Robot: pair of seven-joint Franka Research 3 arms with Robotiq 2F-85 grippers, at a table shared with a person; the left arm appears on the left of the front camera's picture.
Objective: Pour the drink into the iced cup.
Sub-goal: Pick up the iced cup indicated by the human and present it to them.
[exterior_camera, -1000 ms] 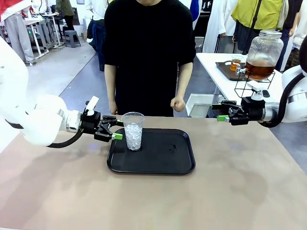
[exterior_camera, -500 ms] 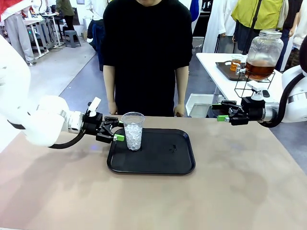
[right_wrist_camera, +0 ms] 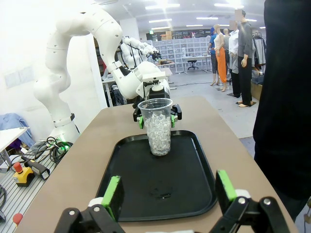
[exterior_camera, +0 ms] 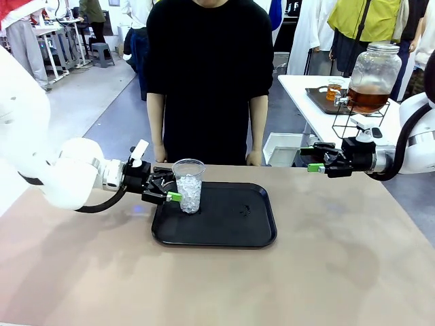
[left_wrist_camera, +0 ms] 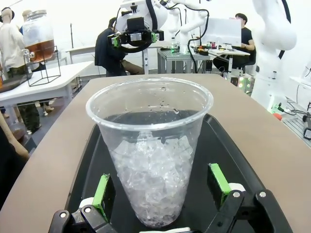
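— So, where did we find the drink?

— We saw the translucent amber-brown drink [exterior_camera: 367,100] in the lower part of a large round clear glass dispenser jar [exterior_camera: 375,64] with a lid and a spigot. The jar stood on a black wire stand [exterior_camera: 360,121] on a white side table [exterior_camera: 293,83]. That table stood off the tan worktop [exterior_camera: 340,258] on the robot's right, well apart from the cup.

— And the cup?

— The clear plastic cup of crushed ice [exterior_camera: 189,185] stood upright on the left part of a black rectangular tray [exterior_camera: 231,231].

— How did the end effectors stand?

— The left end effector [exterior_camera: 171,185] lay level at the tray's left edge with its jaws wide, one finger on each side of the cup's lower half. In the left wrist view we saw its green pads [left_wrist_camera: 103,194] flanking the cup, each standing apart from the wall. The right end effector [exterior_camera: 311,159] hovered over the worktop's far right edge, wide as well and holding nothing. In the right wrist view its pads [right_wrist_camera: 112,191] framed the tray, with the cup farther off.

— Anyone else at the worktop?

— We noted a person in a black short-sleeved shirt [exterior_camera: 211,68] standing at the far side, arms hanging, hands near the worktop's edge.
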